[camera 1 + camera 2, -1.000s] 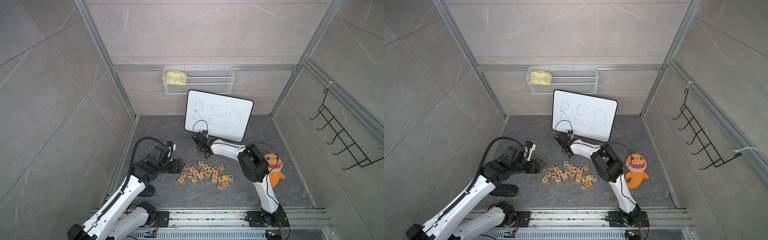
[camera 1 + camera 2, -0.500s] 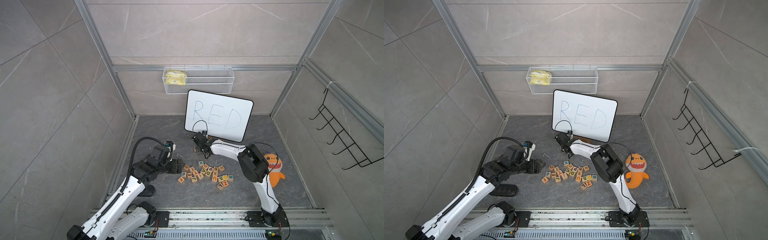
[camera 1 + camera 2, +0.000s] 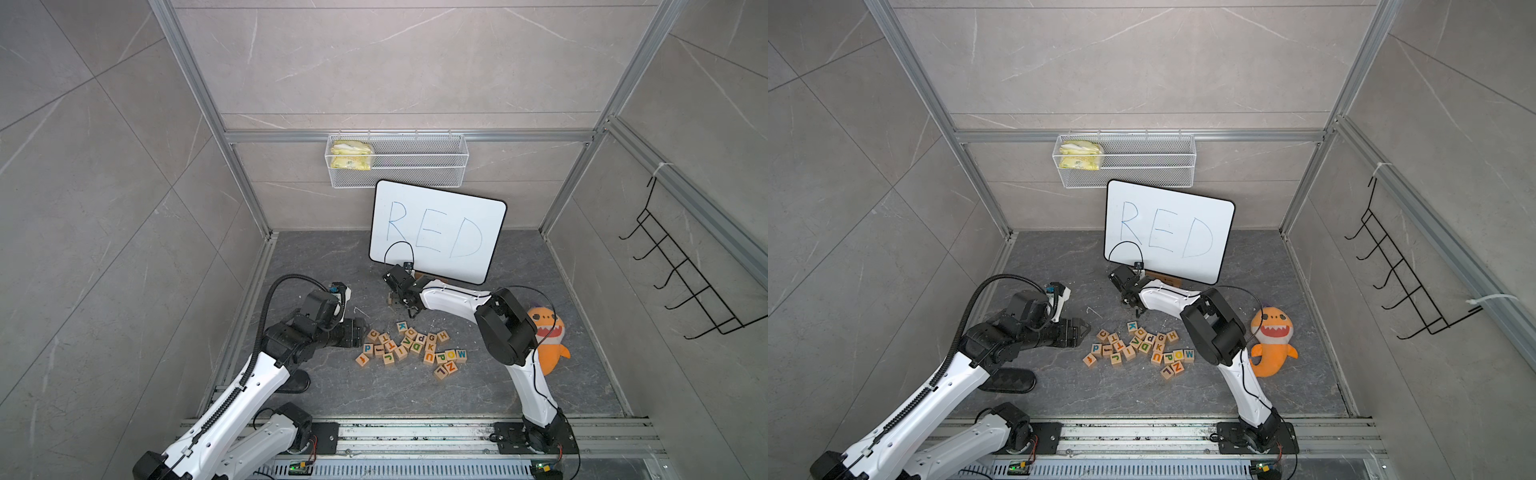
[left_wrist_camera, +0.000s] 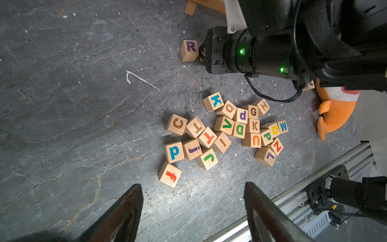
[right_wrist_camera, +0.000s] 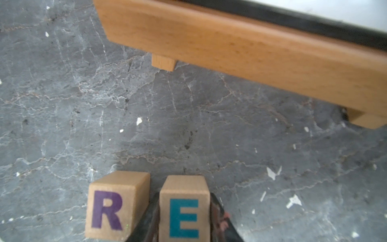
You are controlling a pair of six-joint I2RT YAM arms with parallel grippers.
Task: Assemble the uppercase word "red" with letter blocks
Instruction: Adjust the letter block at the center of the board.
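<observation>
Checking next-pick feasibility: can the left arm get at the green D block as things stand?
Reach likely yes, clean grasp doubtful. The left gripper, open, sits beside the pile, nothing between. But the green D block lies mid-pile, sides touching neighbouring blocks, leaving little room to grip.

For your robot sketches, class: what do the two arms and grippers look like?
Both arms have white shells and black joints. The left arm carries a ribbed black hose, the right arm a thin looped black cable and green lights. The left gripper and right gripper are black with tapered fingers.
</observation>
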